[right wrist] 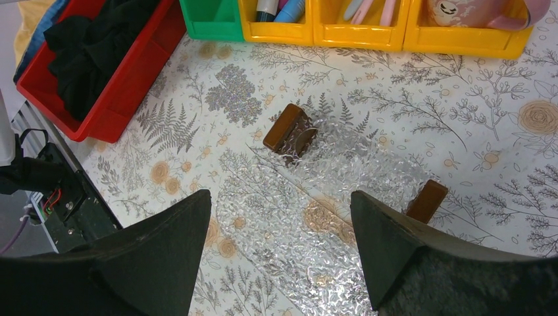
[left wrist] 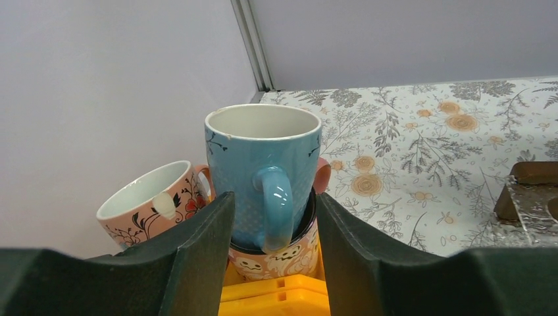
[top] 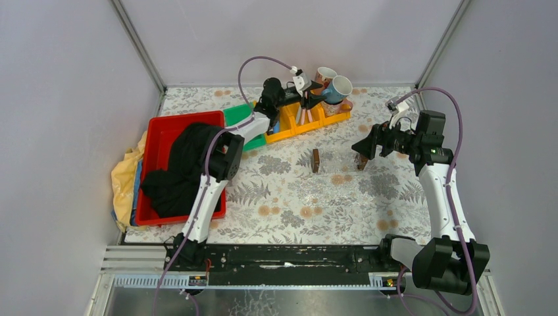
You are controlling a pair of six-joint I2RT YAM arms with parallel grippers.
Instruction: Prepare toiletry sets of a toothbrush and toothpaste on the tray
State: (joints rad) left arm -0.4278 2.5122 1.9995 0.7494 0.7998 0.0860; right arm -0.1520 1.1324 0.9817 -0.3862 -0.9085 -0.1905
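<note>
The toothbrushes (right wrist: 356, 9) and the toothpaste (right wrist: 294, 8) all sit in the yellow organizer (right wrist: 355, 38) at the far side of the table (right wrist: 368, 131). The tubes are in the compartment next to the green bin (right wrist: 210, 26), the brushes in the one beside it, and a pink mug (right wrist: 460, 13) fills the third. Only their ends show in the right wrist view, so the most that can be judged is that they lean in the compartments with their long axes running front to back, across the organizer.

The left end effector (top: 308, 92) is the nearer one. It hangs right over the organizer with its jaws spread and nothing held. Its own camera looks past both compartments at a blue mug (left wrist: 263, 178), which is nested in a ghost-print mug (left wrist: 273, 260), with a floral mug (left wrist: 151, 201) beside them. The brush compartment therefore lies just under and behind its fingers, toward the robot, and picking from it would probably mean drawing back and tipping down.

The right end effector (right wrist: 283, 263) is also spread and empty. It hovers over the middle of the table near the two brown handles of the clear tray. The organizer lies well apart from it, ahead and to its left.

The crinkled, shiny patch (right wrist: 329, 191) between the handles is the tray.
</note>
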